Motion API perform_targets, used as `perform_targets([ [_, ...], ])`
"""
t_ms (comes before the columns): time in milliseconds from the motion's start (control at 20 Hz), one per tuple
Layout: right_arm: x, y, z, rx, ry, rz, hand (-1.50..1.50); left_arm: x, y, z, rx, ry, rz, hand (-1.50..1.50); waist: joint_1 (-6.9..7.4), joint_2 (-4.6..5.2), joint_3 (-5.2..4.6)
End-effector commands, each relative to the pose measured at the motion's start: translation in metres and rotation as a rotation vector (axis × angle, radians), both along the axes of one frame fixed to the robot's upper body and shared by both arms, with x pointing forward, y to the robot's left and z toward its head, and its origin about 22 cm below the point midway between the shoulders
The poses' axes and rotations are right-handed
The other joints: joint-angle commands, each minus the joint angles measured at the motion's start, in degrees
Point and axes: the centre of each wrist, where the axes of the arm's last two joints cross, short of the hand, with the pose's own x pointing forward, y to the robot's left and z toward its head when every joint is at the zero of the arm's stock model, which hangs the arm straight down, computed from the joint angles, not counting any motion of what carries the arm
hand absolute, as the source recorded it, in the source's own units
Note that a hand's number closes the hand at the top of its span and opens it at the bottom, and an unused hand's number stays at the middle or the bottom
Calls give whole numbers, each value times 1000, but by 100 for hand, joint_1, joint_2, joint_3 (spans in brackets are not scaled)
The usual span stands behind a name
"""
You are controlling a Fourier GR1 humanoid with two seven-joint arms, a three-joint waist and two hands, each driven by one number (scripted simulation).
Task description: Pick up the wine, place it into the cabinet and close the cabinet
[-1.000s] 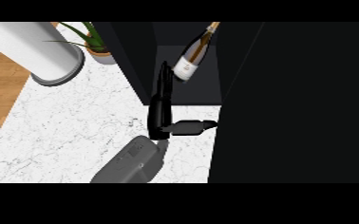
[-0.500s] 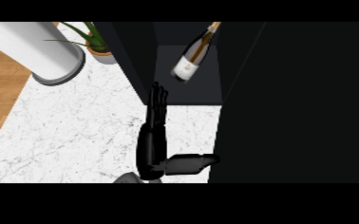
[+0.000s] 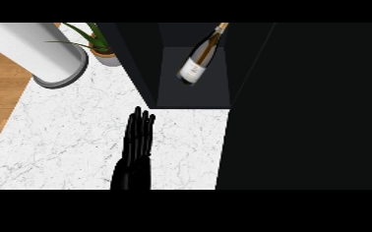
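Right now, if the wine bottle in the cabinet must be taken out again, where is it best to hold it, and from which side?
Probably the wide body of the wine bottle, near its label. It leans inside the open cabinet, neck pointing to the back, base toward the opening. Come from the front, over the counter, where the left hand shows, fingers straight.

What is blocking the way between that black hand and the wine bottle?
Nothing visible. The open black hand is over the white marble counter, just in front of the dark cabinet's open compartment, where the label-bearing glass wine bottle already lies.
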Motion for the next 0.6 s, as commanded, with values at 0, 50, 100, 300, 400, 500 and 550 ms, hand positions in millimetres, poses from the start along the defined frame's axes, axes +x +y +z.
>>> perform_targets([
  [0, -21, -7, 11, 9, 25, 132, 150, -7, 21, 12, -3, 3, -46, -150, -23, -1, 0],
  [50, -15, -2, 7, 14, 34, 148, 150, -11, 32, 16, 4, 2, -50, -150, -3, -1, 0],
  [100, -20, -3, 2, -14, 38, 153, 150, -37, 25, 19, 2, 6, -79, -150, 4, -12, 4],
  [300, -11, 2, -1, -34, 36, 177, 150, -31, 55, 35, 13, -18, -121, -150, -3, 3, 1],
  [400, -21, -1, 4, -49, 18, 173, 150, -34, 72, 31, 24, -1, -146, -150, -12, 2, -1],
  [500, -32, -4, 1, -55, 2, 200, 150, -30, 72, 13, 29, -22, -111, -150, -37, 1, -1],
  [550, -30, 0, 6, -31, 45, 235, 150, -37, 67, 24, 18, -7, -113, -150, -20, -2, -1],
])
